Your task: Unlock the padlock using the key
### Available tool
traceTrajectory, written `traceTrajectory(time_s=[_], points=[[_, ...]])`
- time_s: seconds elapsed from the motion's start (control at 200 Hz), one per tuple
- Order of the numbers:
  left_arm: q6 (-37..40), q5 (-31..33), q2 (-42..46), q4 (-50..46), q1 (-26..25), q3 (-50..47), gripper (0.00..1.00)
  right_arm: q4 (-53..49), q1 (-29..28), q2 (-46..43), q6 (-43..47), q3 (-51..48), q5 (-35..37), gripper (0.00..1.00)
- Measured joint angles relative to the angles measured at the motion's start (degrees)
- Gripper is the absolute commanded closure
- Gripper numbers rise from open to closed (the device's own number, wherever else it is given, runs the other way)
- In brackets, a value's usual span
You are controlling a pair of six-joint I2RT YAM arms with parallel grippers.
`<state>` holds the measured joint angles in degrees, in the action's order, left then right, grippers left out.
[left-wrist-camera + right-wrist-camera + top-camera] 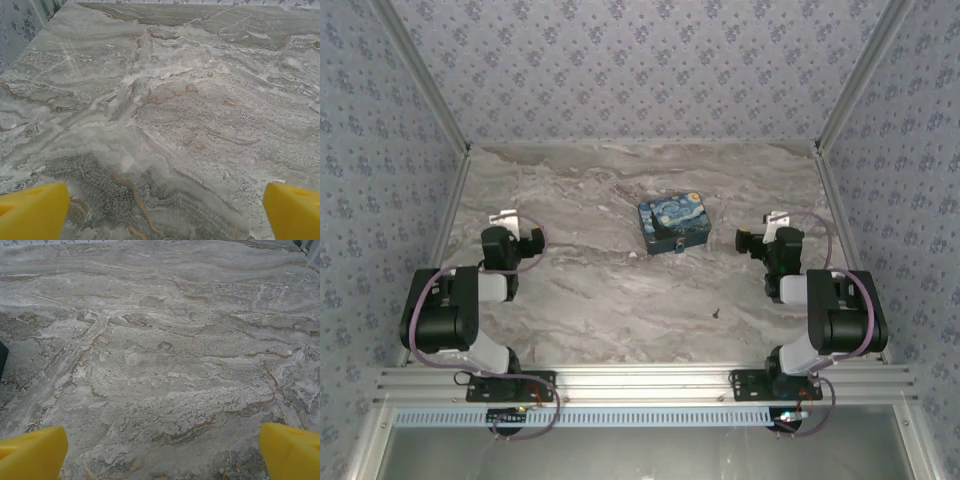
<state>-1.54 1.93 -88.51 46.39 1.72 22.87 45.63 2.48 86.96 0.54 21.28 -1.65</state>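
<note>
The tiny blue padlock (677,245) sits at the near edge of the Starry-Night-painted box (672,221) in the middle of the marble table. The key (717,312) is a dark speck lying alone on the marble, nearer the front and right of centre. My left gripper (510,226) hovers at the left, far from both. Its yellow fingertips (32,210) are spread wide over bare marble, so the left gripper (165,215) is open. My right gripper (768,230) is right of the box, and the right gripper (162,452) is open too, with nothing between its fingers.
Patterned walls (640,60) close the table in at the back and on both sides. An aluminium rail (640,380) runs along the front by the arm bases. A dark edge (2,357) shows at the left border of the right wrist view.
</note>
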Motion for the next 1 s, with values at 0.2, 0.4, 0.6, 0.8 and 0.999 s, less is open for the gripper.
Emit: traceTrajectory(time_s=[0.2, 0.4, 0.6, 0.8, 0.999], points=[[0.0, 0.0, 0.0, 0.0, 0.0, 0.0, 0.01, 0.0, 0.0, 0.0, 0.0, 0.0, 0.0, 0.0], [0.0, 0.0, 0.0, 0.0, 0.0, 0.0, 0.01, 0.0, 0.0, 0.0, 0.0, 0.0, 0.0, 0.0], [0.0, 0.0, 0.0, 0.0, 0.0, 0.0, 0.01, 0.0, 0.1, 0.0, 0.0, 0.0, 0.0, 0.0], [0.0, 0.5, 0.8, -0.8, -0.4, 0.0, 0.01, 0.0, 0.1, 0.0, 0.0, 0.0, 0.0, 0.0], [1.1, 3.7, 12.0, -7.0, -4.4, 0.0, 0.01, -11.0, 0.5, -6.1, 0.0, 4.0, 0.0, 0.0]])
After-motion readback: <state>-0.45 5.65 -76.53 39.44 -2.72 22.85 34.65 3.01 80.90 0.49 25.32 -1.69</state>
